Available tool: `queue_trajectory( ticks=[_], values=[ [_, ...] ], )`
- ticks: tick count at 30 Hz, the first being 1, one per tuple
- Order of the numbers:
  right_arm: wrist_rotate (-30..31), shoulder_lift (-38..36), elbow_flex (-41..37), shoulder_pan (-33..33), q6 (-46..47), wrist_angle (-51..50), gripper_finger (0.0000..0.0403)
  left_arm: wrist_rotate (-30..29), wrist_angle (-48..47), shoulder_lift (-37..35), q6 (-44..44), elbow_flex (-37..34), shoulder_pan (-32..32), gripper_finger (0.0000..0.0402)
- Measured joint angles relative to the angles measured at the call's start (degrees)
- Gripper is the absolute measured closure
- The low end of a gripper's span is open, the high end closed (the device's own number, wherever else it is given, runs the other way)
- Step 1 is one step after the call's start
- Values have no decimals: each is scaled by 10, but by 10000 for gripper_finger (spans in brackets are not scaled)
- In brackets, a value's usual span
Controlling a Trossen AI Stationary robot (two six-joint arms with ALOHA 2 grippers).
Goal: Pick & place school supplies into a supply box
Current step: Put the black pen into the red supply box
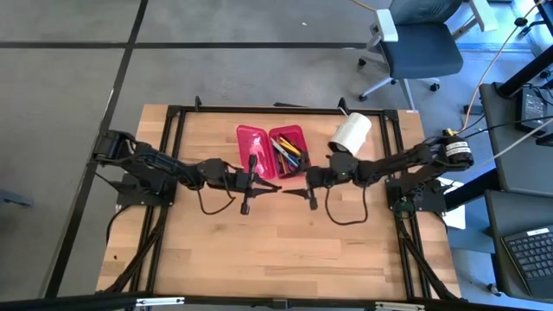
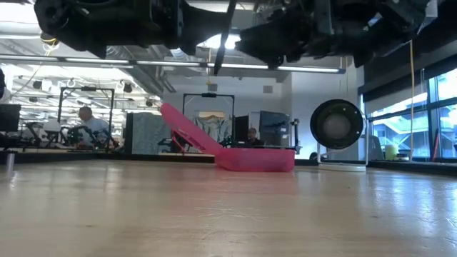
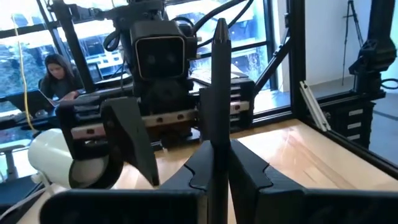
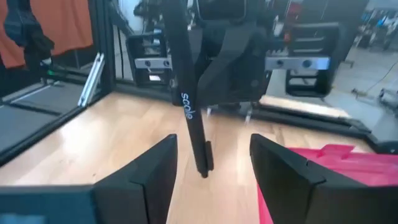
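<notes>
1. While our left gripper [image 1: 256, 185] hangs above the table's middle, its fingers [image 3: 249, 177] are clamped on a black pen [image 3: 219, 99], which stands upright between them with its tip pointing up.
2. We see our right gripper [image 1: 308, 186] facing it from the other side, jaws spread wide and holding nothing; the black pen hangs in the gap just ahead of its two fingers [image 4: 146, 171].
3. Both grippers ride high in the low view, well clear of the wood, with the pen showing as a dark slanted line between them.
4. Just behind the two grippers lies the supply box [image 1: 272, 149], open, its two red-pink halves side by side; in the low view one half lies flat and the other tilts up.
5. We find the remaining school supplies [image 1: 288, 152], yellow, green and dark sticks, lying in the box's right half; the left half holds nothing we can make out.
6. A big white lamp stands just right of the box, near the table's far edge.
7. Toward the near edge, the table [image 1: 285, 250] is bare wood, leaving us broad room; a black frame rims its far and side edges.
</notes>
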Motion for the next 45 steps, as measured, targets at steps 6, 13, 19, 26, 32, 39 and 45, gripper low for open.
queue_trajectory(
  ticks=[6, 13, 19, 26, 32, 39, 45],
  values=[
    [-1, 34, 19, 2, 0, 0, 196, -3, 15, 2, 15, 0, 0, 381],
    [-16, 70, 44, 3, 2, 34, 196, -3, 31, 1, 18, 0, 0, 381],
    [-39, 94, 65, 3, 5, 33, 199, -4, 37, 1, 20, 0, 0, 380],
    [-46, 97, 67, 3, 17, 32, 257, -3, 33, 1, 20, 0, 0, 379],
    [-46, 96, 67, 3, 17, 32, 326, -2, 33, 1, 20, 0, -1, 376],
    [-48, 96, 67, 3, 17, 31, 360, -9, 35, 1, 22, 0, 0, 341],
    [-41, 96, 67, 2, 27, 29, 358, -48, 38, 1, 22, 0, -2, 315]
  ],
)
